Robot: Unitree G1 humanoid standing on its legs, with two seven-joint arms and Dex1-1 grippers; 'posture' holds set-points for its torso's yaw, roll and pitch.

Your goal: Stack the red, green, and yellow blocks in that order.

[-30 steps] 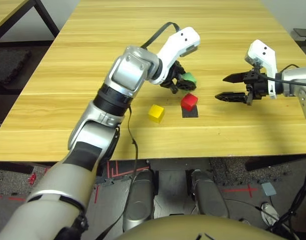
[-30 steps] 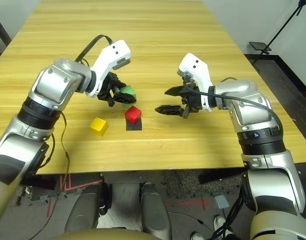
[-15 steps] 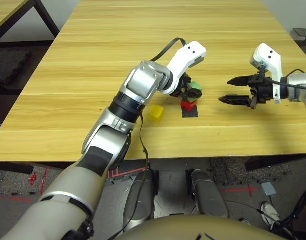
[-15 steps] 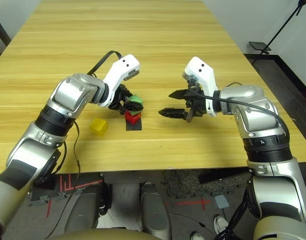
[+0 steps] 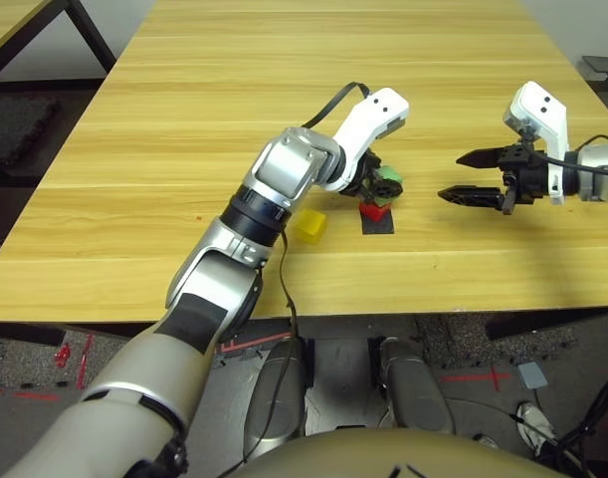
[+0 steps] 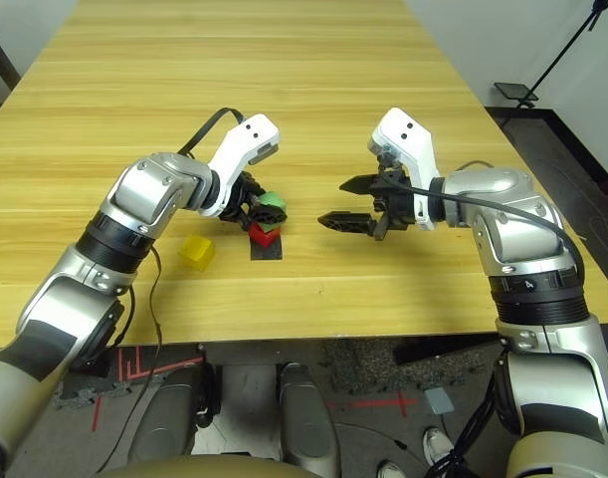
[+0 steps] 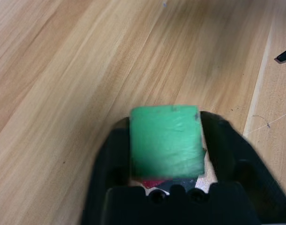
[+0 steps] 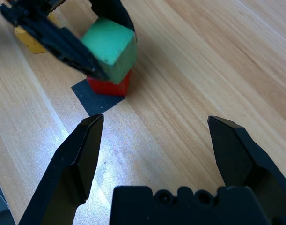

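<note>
The green block (image 7: 165, 146) sits slightly askew on top of the red block (image 8: 109, 86), which stands on a flat black patch (image 8: 93, 101) near the table's middle. My left gripper (image 5: 381, 184) is around the green block, one black finger against each side, opening to release it. Only a sliver of red shows under the green in the left wrist view. The yellow block (image 5: 308, 225) lies on the table a little to the left of the stack, apart from it. My right gripper (image 5: 450, 176) hovers to the right of the stack, open and holding nothing.
The wooden table (image 5: 284, 90) stretches far behind the blocks. Its front edge (image 5: 383, 304) runs close to the blocks. A black cable (image 5: 328, 105) loops over my left wrist.
A second ago my left gripper carried the green block behind the red one; it has since brought it down onto the red block. My right gripper drifted slightly right, still open.
</note>
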